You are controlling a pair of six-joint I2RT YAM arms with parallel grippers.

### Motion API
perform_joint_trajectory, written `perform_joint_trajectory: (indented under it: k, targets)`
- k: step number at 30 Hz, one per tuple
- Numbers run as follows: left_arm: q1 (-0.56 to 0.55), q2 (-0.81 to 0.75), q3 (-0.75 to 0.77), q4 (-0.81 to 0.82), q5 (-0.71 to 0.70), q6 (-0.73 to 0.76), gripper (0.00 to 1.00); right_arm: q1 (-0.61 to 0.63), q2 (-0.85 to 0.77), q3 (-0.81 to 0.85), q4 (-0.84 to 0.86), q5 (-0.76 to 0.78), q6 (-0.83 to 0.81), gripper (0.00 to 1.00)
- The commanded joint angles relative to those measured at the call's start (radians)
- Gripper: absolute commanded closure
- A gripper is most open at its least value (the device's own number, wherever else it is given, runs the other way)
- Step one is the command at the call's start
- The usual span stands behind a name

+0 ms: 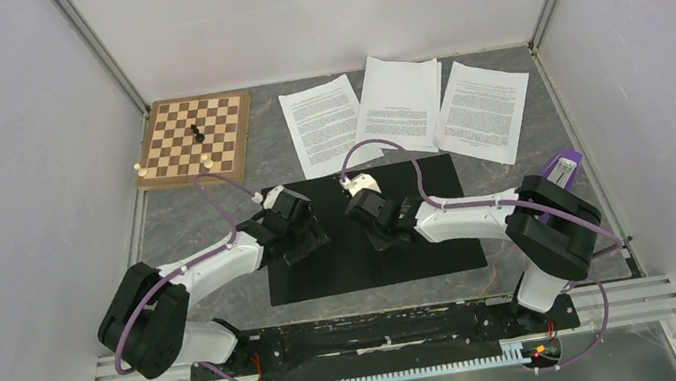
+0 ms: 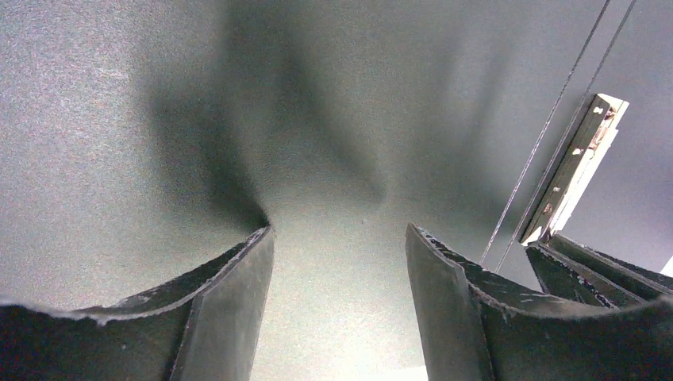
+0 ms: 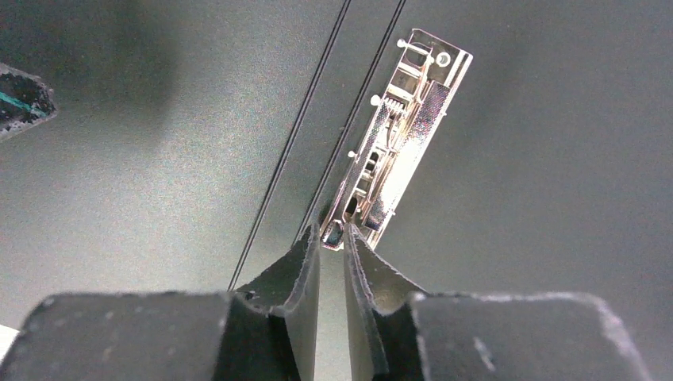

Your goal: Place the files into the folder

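The folder (image 1: 432,237) lies spread flat on the table, black inner faces up. Its metal clip (image 3: 401,131) runs beside the spine creases. My right gripper (image 3: 332,232) has its jaws pinched on the small lever tab at the clip's near end; from above it (image 1: 382,238) is over the folder's middle. My left gripper (image 2: 339,228) stands open, tips down on the folder's left half, nothing between them; from above it (image 1: 306,241) is over the middle of that half. The files, three printed white sheets (image 1: 325,130) (image 1: 399,102) (image 1: 487,110), lie side by side behind the folder.
A wooden chessboard (image 1: 195,139) with a few pieces sits at the back left. A purple object (image 1: 561,167) lies by the right wall behind the right arm. White walls close in both sides and the back.
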Motion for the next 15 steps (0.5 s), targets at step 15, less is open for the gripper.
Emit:
perform_joint_trajectory:
  k: [15]
  targets:
    - [0.110,0.094,-0.110,-0.054,0.060,0.044,0.31,0.005,0.034,-0.054,-0.033,0.090,0.028,0.98]
